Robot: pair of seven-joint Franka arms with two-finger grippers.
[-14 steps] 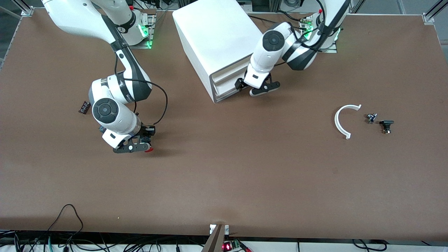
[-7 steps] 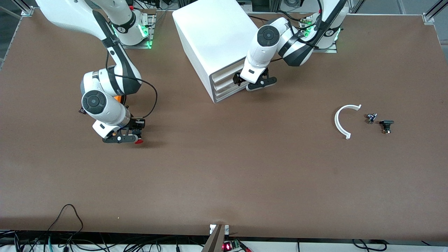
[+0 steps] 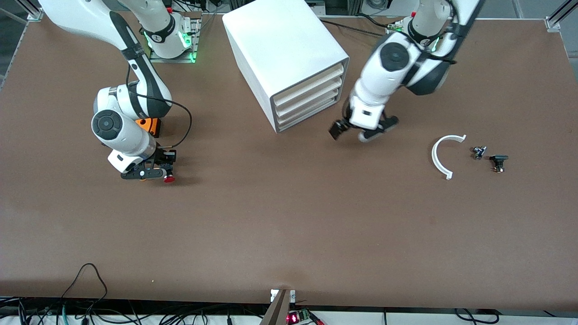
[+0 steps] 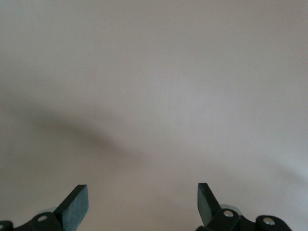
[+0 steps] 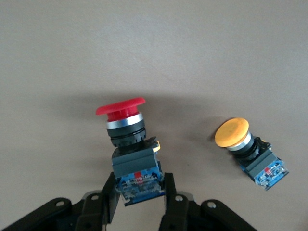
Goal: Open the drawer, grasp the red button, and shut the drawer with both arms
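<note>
Both tools look sorted: right tool point(image 5: 137, 204) pinches the button point(image 5: 130, 154) by its stiff blue-black body just above the worktop point(image 3: 289, 216), seemingly the safest grip on something light, while left tool point(image 4: 142, 204) hangs spread, empty.

A brown surface point(image 3: 289, 225) carries a white box cabinet point(image 3: 282, 49) with four shallow drawers, set at an angle between the two robot bases. Toward the right arm's end, an orange cube point(image 3: 149, 125) rests beside the arm's wrist; the right wrist view shows an orange-capped button point(image 5: 248, 151) lying on its side on the surface. Toward the left arm's end, a white curved plastic piece point(image 3: 442, 155) lies nearer the front camera than the cabinet, with a small metallic part point(image 3: 478, 151) just beside it and a small black part point(image 3: 498, 161) next along.
</note>
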